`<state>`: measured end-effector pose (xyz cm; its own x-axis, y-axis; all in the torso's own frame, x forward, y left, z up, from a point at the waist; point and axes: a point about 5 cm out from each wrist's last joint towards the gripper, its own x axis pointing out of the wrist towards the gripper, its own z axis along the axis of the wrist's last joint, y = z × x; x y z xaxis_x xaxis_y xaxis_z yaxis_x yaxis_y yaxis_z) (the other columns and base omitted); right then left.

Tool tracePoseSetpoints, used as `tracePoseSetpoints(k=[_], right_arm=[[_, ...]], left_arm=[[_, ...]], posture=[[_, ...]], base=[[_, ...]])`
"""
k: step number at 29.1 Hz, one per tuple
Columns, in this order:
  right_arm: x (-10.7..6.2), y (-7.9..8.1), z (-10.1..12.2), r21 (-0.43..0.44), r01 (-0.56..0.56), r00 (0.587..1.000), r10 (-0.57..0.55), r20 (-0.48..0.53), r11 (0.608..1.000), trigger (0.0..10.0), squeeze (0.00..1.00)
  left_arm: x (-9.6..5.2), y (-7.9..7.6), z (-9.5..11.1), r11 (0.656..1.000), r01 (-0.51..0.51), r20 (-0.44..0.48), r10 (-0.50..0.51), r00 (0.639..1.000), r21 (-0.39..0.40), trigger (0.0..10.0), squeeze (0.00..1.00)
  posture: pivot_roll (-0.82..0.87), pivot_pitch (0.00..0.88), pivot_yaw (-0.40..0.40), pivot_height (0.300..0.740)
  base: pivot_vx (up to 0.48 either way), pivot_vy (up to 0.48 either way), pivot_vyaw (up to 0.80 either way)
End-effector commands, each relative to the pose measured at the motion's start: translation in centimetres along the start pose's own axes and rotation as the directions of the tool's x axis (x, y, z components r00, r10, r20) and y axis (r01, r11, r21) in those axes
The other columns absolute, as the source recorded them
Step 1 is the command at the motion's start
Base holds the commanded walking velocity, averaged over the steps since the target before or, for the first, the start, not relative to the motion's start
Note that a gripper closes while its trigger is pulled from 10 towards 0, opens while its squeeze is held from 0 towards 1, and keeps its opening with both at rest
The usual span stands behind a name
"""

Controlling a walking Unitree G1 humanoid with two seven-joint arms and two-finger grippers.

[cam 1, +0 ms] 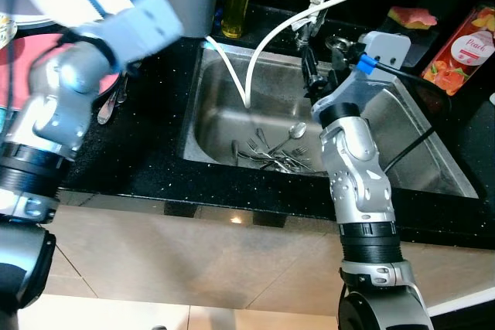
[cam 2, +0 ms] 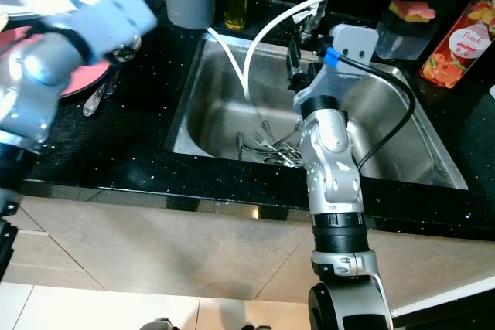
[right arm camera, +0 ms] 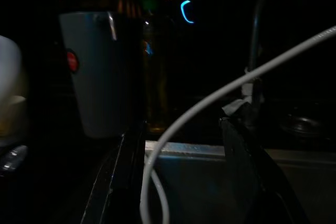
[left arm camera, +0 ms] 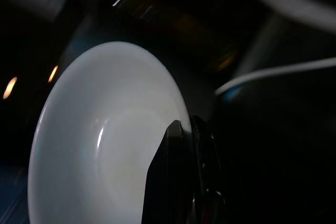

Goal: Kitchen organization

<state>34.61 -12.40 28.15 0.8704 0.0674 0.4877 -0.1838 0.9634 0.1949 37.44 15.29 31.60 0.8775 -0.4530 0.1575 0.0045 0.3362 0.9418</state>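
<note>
With the left gripper [left arm camera: 181, 182] pinching the white plate's [left arm camera: 105, 145] rim, keep it tilted while the right gripper [right arm camera: 184, 182], fingers spread and empty, waits over the sink [cam 1: 224, 83].

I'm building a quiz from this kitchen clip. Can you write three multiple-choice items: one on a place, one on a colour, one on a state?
1. Where does the pile of cutlery lie?
A. in the sink
B. on the floor
C. on the pink plate

2. What colour is the plate in the left gripper?
A. black
B. white
C. green

3. How do the fingers of the right gripper stand?
A. shut on a fork
B. shut on the hose
C. open, holding nothing

Key: 1 A, the forks and spoons lie on the steel sink floor. 2 B, the left wrist view shows a white rim pinched between black fingers. 3 C, the right wrist view shows its fingers wide apart above the sink.
</note>
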Motion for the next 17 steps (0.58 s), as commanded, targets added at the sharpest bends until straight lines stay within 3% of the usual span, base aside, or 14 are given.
tracePoseSetpoints(k=[1, 5, 9, 17], right_arm=[[0.0, -0.3, 0.6, 0.02, 0.001, 1.0, -0.002, 0.01, 1.0, 10.0, 0.0], [-0.1, -0.2, 0.0, 0.108, -0.037, 0.996, 0.045, -0.071, 0.993, 10.0, 0.0], [-0.2, -0.2, -0.2, 0.161, -0.046, 0.993, 0.063, -0.1, 0.986, 10.0, 0.0], [-0.3, 0.3, -0.7, 0.165, -0.066, 0.988, 0.088, -0.127, 0.984, 10.0, 0.0]], left_arm=[[0.6, -1.1, 1.2, 0.996, 0.055, 0.076, -0.06, 0.995, 0.064, 10.0, 0.0], [1.3, -3.1, 2.7, 0.976, 0.082, 0.202, -0.124, 0.972, 0.204, 10.0, 0.0], [1.6, -3.4, 3.0, 0.967, 0.028, 0.245, -0.092, 0.965, 0.254, 10.0, 0.0], [1.6, -3.5, 3.4, 0.962, -0.054, 0.311, -0.033, 0.95, 0.268, 10.0, 0.0]], posture=[[0.27, 0.095, -0.122, 0.74], [0.26, 0.094, -0.123, 0.74], [0.27, 0.094, -0.116, 0.74], [0.28, 0.089, -0.082, 0.74]], base=[[0.0, 0.0, 0.0], [0.0, 0.0, 0.0], [0.0, 0.0, 0.0], [0.0, 0.0, 0.0]])
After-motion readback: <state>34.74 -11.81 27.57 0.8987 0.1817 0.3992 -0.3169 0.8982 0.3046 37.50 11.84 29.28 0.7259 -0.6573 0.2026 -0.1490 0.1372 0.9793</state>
